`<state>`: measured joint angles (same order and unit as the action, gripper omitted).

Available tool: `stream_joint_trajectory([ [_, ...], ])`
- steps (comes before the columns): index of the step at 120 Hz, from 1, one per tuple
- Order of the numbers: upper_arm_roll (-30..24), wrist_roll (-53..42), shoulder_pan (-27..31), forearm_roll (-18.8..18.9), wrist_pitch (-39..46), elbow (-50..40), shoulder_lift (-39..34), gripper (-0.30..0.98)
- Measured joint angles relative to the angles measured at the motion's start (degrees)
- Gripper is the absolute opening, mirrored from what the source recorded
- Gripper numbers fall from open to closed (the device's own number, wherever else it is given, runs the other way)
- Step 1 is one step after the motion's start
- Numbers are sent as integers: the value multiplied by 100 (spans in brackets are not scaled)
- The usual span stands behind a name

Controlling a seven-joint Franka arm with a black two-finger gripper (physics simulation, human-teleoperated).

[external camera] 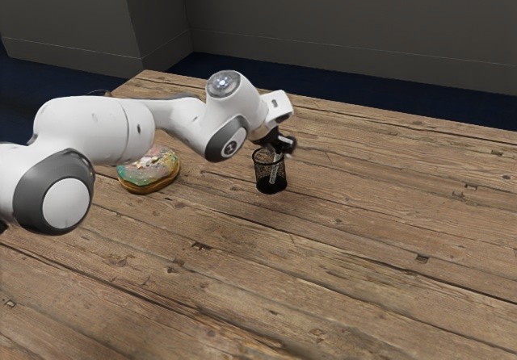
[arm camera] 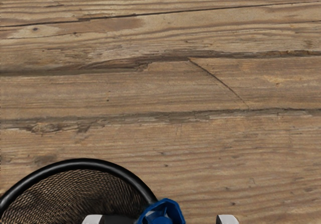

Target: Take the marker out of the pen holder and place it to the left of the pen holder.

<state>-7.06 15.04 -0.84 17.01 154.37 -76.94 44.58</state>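
wooden desk (external camera: 363, 239) beneath. hand (arm camera: 160, 219) wide, gripping nothing. mesh pen holder (external camera: 260, 177) upright on desk. marker (arm camera: 161, 212) leaning inside, blue end between hand's tips. grasp step, seemingly; next: close squarely, lift clear of rim.

Plain dark-grey walls (external camera: 339, 13) across the top of the exterior view, jutting corner at upper left, matching baseboard (external camera: 363, 64), navy floor (external camera: 363, 90) beneath, weathered brown plank bench (external camera: 363, 279) below.
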Motion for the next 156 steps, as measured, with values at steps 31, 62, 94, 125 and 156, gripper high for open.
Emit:
stream_joint_trajectory([
  [31,22,-2,26,22,-18,-24,-3,-1],
  [62,59,82,96,69,-38,-9,-55,-10],
  [94,59,153,157,78,-157,-189,-810,-10],
  [125,-332,201,812,78,-395,361,-675,-10],
  [156,-1019,244,1611,-516,-467,1467,494,-10],
])
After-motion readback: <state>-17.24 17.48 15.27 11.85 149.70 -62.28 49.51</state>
